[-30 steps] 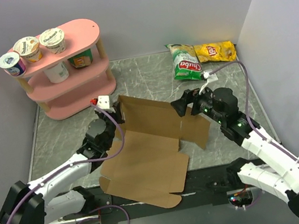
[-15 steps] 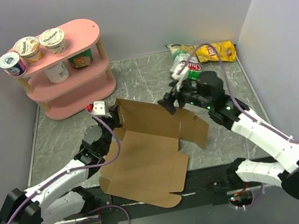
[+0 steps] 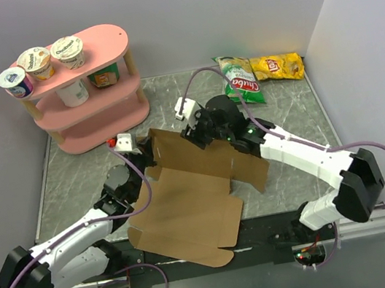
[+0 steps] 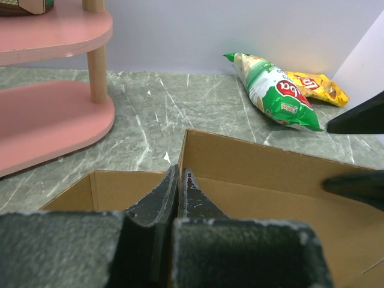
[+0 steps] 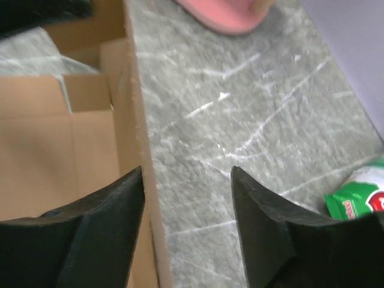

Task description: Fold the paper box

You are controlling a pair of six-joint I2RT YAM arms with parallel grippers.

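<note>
Two arms work on the paper box (image 3: 188, 204), a brown die-cut sheet that lies at the middle of the grey marbled bench (image 3: 177, 98) and reaches to its 6 o'clock edge. Most of the sheet lies flat. Its far panel, toward 12 o'clock, stands up as a low wall with a short side flap at the 9 o'clock end.

The left arm (image 3: 74, 234) reaches in from 7 o'clock to that 9 o'clock corner. In the left wrist view the left jaws are pressed together, and the upright edge of the cardboard corner runs straight down between the dark fingers (image 4: 153, 204), so they pinch the box there.

The right arm (image 3: 306, 158) comes across from 4 o'clock to the wall's top edge near 12 o'clock. In the right wrist view the right jaws stand wide apart and hold nothing. One of the fingers (image 5: 111, 210) sits over the cardboard and the other over bare bench, with the wall's thin edge between them, close to the cardboard-side finger.

A pink three-tier shelf (image 3: 98, 111) stands at 10 o'clock with yogurt cups (image 3: 35, 63) on top. A green chip bag (image 3: 239, 80) and a yellow chip bag (image 3: 279, 66) lie side by side at 1 o'clock, well apart from the box.
</note>
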